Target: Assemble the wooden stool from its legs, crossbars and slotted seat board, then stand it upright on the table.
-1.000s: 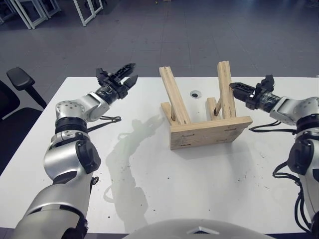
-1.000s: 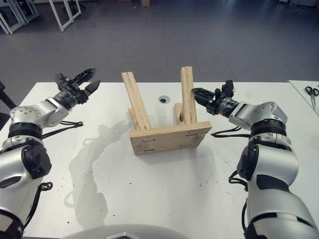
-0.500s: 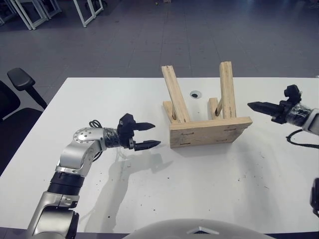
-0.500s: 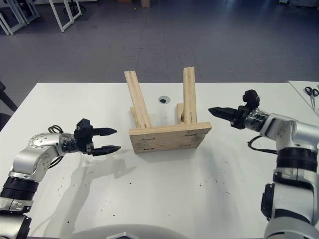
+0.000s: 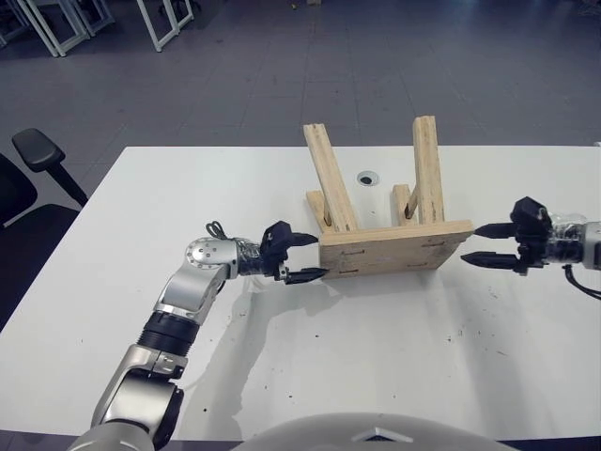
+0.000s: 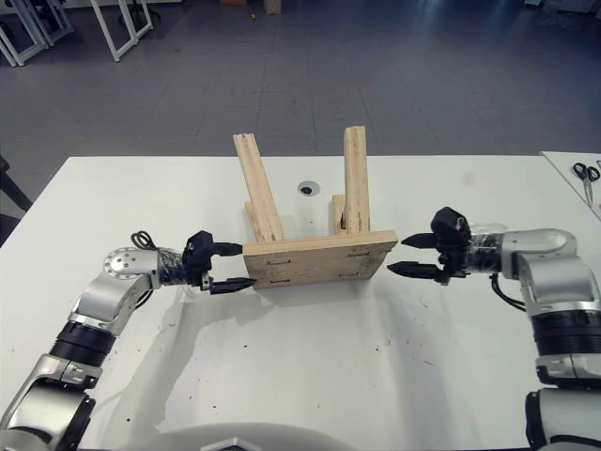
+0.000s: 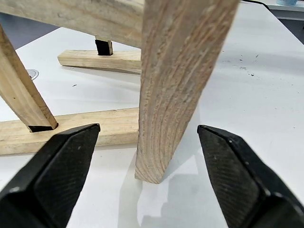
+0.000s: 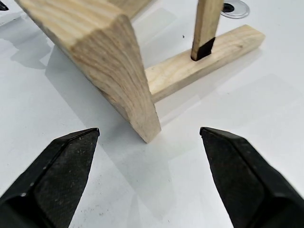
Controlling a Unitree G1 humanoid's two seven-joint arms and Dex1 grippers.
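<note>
The wooden stool lies on its side on the white table (image 5: 376,357). Its slotted seat board (image 5: 394,249) stands on edge toward me, and two legs (image 5: 329,178) (image 5: 427,169) slant up and away. My left gripper (image 5: 317,256) is open, its fingers straddling the board's left end (image 7: 171,85) without pressing on it. My right gripper (image 5: 471,243) is open at the board's right end, and the board's corner (image 8: 137,114) sits just ahead of the gap between its fingers. Lower wooden bars (image 7: 71,130) (image 8: 204,59) rest flat on the table.
A round cable grommet (image 5: 367,177) sits in the table behind the stool. A black cable (image 5: 584,287) trails by my right arm. Scissors (image 6: 587,172) lie on a neighbouring table at the far right, and a chair (image 5: 38,150) stands off the table's left edge.
Both grippers have come in low to the ends of the seat board, the left from the table's left side, the right from beside the right leg. The stool has not moved.
</note>
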